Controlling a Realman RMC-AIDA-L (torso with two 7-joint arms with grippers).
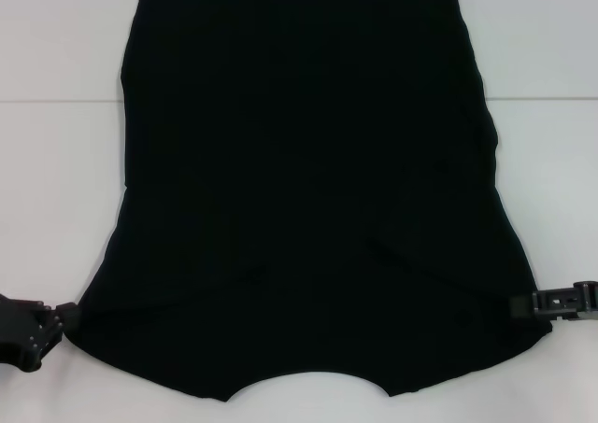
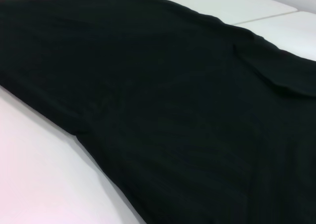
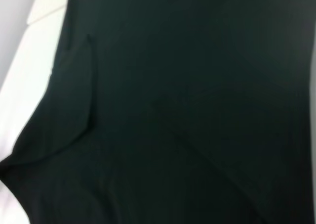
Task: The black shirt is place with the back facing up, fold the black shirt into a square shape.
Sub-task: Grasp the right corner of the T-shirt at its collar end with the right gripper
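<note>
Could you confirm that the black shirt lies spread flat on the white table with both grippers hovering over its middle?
Not quite. The black shirt does lie spread on the white table, but the head view shows the left gripper and right gripper at its near side edges, one on each side, not over the middle.

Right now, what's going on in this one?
A large plain black soft cloth T-shirt lies spread on a white table, with both sleeves already folded in over the body. The left end effector sits at the shirt's near left corner and the right end effector at its near right edge, one on each side. The shirt is not yet a square.
</note>
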